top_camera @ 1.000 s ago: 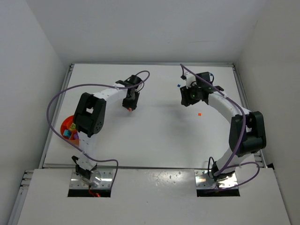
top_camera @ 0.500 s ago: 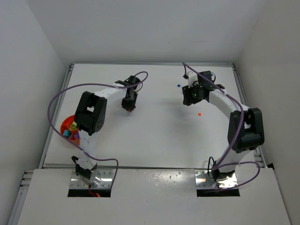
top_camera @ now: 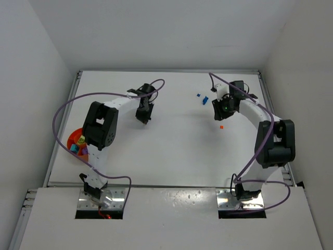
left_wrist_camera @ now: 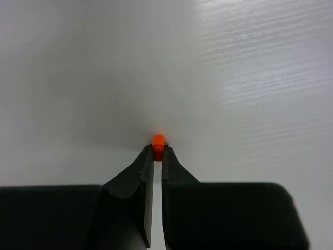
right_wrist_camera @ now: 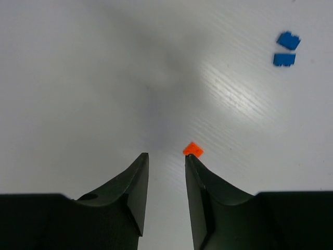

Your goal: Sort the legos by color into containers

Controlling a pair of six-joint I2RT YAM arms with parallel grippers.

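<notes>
- The bowl is sitting at the left edge of the table, toward the front. The left arm is hiding part of it. A few mixed bricks are lying inside.
- The orange bit is lying flat on the right half of the table, well apart from the bowl. In the right wrist view it is showing as a tiny diamond, with one corner pointing back at the fingers. It looks as wide as it is long, so I cannot tell a long side.
- The right pincer is hanging low by that bit with its jaws spread, holding nothing. The bit is lying just ahead of one fingertip, not between the two. I think this pincer needs a small sideways move before squeezing.
- The left pincer is working left of the middle, toward the back. It is pinching an orange brick at its very tips. The brick is too small to show a long side.
- So the orange pick-up looks like the step in hand. Next, I think, comes lifting the brick straight up and carrying it to the bowl.
- Two blue bricks are lying nearest the back edge, just beside each other. Each is a little longer than wide, and the far one is sitting tilted.
</notes>
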